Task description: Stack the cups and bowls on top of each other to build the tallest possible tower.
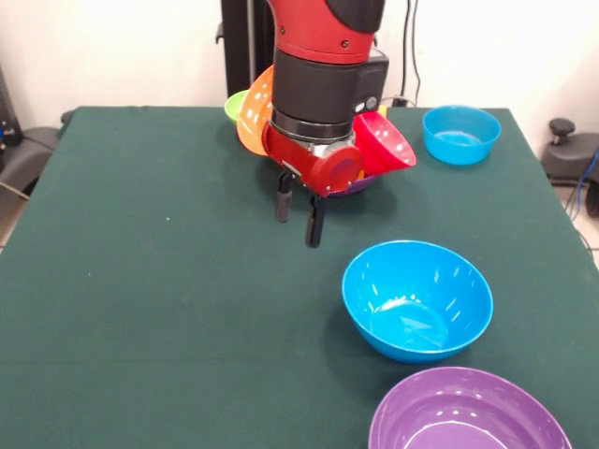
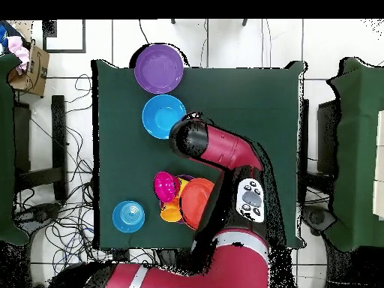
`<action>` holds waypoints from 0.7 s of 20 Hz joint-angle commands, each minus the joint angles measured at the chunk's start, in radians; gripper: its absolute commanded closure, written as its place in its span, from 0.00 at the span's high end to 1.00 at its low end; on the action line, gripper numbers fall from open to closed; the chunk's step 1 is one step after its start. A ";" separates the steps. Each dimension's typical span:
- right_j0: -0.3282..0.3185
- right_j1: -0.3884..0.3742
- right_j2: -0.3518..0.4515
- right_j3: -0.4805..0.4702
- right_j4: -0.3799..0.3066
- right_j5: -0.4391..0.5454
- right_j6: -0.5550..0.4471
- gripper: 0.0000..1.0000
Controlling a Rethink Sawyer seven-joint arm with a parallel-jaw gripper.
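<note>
My gripper [image 1: 299, 213] hangs open and empty just above the table's middle, with its two black fingers [image 1: 315, 224] apart. Behind it is a jumbled pile: a large orange bowl [image 1: 255, 112] tipped on its side, a light green bowl [image 1: 234, 105] behind that, a small red bowl [image 1: 384, 142] tilted, and a purple bowl [image 1: 360, 185] underneath. The pile also shows in the overhead view [image 2: 184, 199]. A large blue bowl [image 1: 417, 299] and a large purple bowl [image 1: 468, 412] stand upright and apart near the front. A small blue bowl [image 1: 460, 133] stands alone at the back right. The cups are mostly hidden.
The green table [image 1: 140, 281] has its widest bare area on its left half in the front view. In the overhead view the arm [image 2: 225, 154] covers the gripper. Chairs and cables lie around the table, and a cardboard box [image 2: 30, 64] stands off it.
</note>
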 commanded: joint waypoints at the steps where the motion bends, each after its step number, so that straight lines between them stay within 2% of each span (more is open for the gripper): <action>1: 0.032 -0.022 0.114 0.011 -0.037 -0.035 0.038 1.00; 9: 0.036 -0.055 0.125 0.034 -0.019 -0.021 0.054 1.00; 14: 0.042 -0.052 0.130 0.038 -0.018 -0.052 0.067 1.00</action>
